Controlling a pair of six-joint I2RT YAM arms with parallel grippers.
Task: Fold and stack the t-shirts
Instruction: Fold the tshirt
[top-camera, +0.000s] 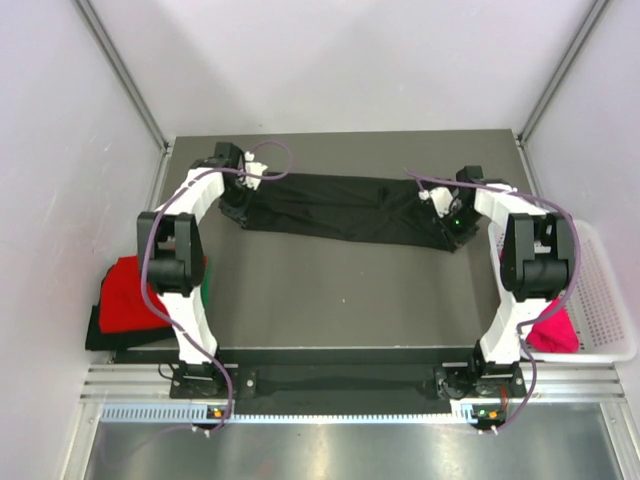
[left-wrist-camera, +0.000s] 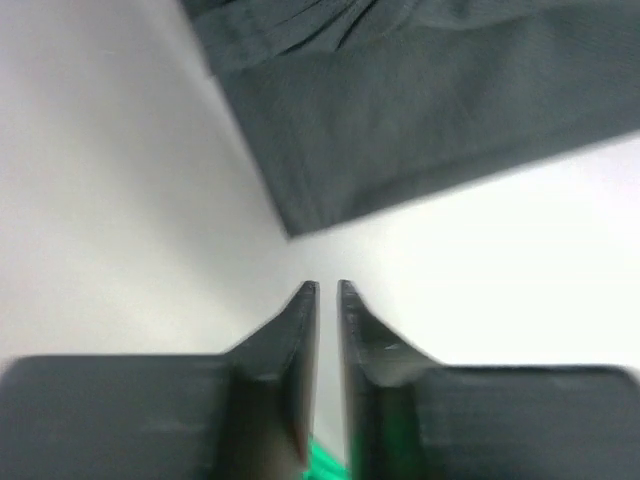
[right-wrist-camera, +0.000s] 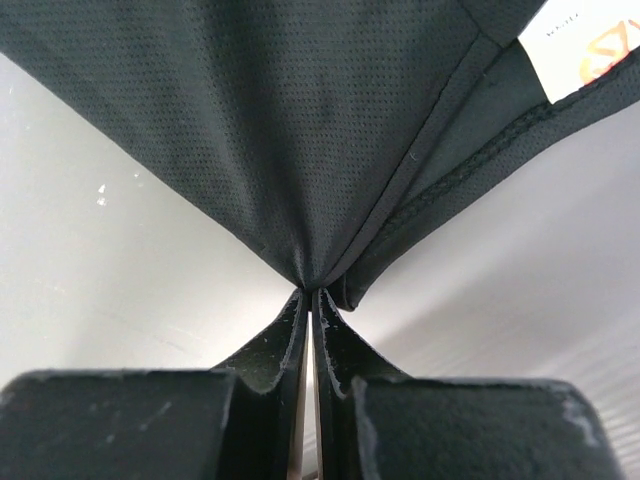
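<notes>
The red t-shirt (top-camera: 125, 290) lies folded on a stack nearer than the black t-shirt (top-camera: 345, 208) and to its left. The magenta-pink t-shirt (top-camera: 553, 332) lies nearer and to its right, in the white basket (top-camera: 605, 300). The black t-shirt is stretched in a band across the table (top-camera: 340, 300). At its right end the right gripper (right-wrist-camera: 308, 292) is clenched on bunched cloth. At its left end the left gripper (left-wrist-camera: 327, 290) is closed to a slit, gripping nothing visible, and the shirt's corner lies just beyond its tips.

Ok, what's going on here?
A black t-shirt lies spread across the table between the robot's pincers. The right pincer is shut on one end by the label. The left pincer is shut just short of the other end, gripping no cloth. A red t-shirt lies left, a magenta t-shirt in the basket.
</notes>
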